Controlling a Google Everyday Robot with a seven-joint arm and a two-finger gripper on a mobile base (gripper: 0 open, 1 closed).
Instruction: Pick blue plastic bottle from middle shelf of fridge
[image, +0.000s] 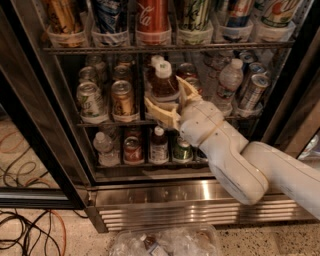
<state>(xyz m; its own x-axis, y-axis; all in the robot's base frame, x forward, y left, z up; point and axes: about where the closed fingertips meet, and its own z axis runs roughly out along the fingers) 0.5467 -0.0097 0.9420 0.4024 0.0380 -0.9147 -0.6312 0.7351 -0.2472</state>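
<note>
Camera view: cream pincer (170, 103) clamped the white-capped blue plastic bottle (163, 83) over the wire middle shelf (102, 121); withdrawal remained

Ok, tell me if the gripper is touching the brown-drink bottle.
Touching. The camera view shows the gripper at the middle shelf, its fingers hugging the bottle low down on both sides, no gap visible.

A glossy white, rounded arm (240, 165) is ending in a cream-yellow two-finger gripper (167, 102) clasped around the white-capped blue plastic bottle (164, 82).
</note>
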